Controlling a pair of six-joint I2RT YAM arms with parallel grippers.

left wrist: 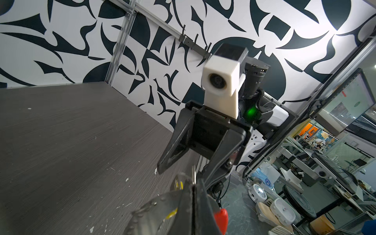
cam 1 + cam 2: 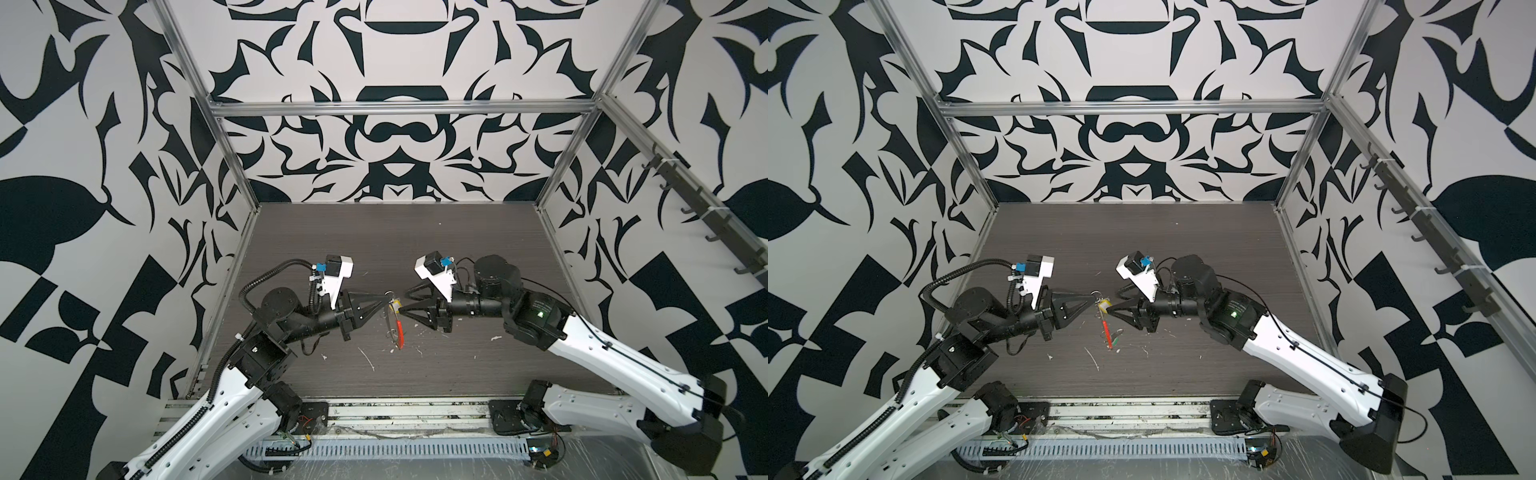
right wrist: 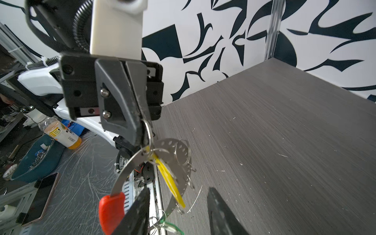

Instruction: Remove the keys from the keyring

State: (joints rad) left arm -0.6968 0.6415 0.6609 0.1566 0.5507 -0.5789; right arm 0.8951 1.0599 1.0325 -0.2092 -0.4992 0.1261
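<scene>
The keyring [image 3: 180, 160], a silver hoop with a perforated arc and a red sleeve [image 3: 110, 211], hangs in the air over the table. The yellow key [image 3: 169, 183] and the green key [image 3: 172, 225] dangle from it. My left gripper [image 2: 384, 296] is shut on the silver loop [image 3: 149, 132] at the top of the yellow key and carries the whole bunch. My right gripper [image 3: 179, 211] is open just to the right; the yellow key's lower tip lies between its fingers, untouched. In both top views the red sleeve [image 2: 1108, 332] hangs below the two grippers.
The dark wood-grain table [image 2: 457, 249] bears white scratches and flecks. Patterned walls with aluminium posts [image 2: 232, 158] close in three sides. A cable duct [image 2: 386, 451] runs along the front edge. Off the table lie a bottle [image 3: 61, 132] and a phone [image 3: 41, 198].
</scene>
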